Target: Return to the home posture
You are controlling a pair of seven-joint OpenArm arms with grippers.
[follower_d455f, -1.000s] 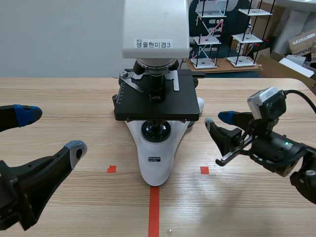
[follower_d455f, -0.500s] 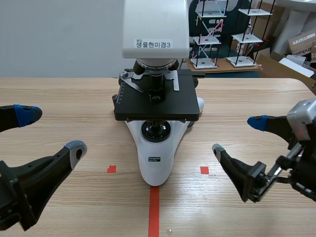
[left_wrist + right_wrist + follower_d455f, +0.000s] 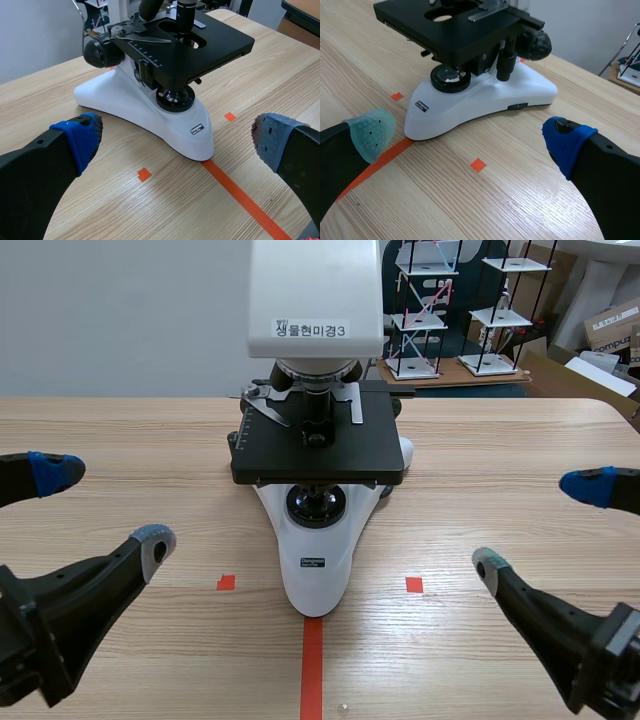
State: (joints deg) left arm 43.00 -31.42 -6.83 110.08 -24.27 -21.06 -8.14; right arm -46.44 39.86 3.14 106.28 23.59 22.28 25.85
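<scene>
A white microscope (image 3: 316,540) with a black stage (image 3: 318,448) stands in the middle of the wooden table, also seen as the microscope (image 3: 150,107) and the microscope (image 3: 485,95) in the wrist views. My left gripper (image 3: 98,505) rests low at the near left, open, with nothing between its fingers. In its own view the left gripper (image 3: 177,135) frames the microscope's base from a distance. My right gripper (image 3: 540,525) is low at the near right, open and empty. The right gripper (image 3: 470,132) faces the base from the other side.
A wooden table (image 3: 120,440) carries orange-red tape marks in front of the microscope. Behind the table at the far right stand wire shelf models (image 3: 430,310) and cardboard boxes (image 3: 610,330). A pale wall (image 3: 120,310) runs behind the left side.
The right arm has pulled back from beside the microscope's stage toward the near right edge, and its fingers have spread wide. The left arm has not moved.
</scene>
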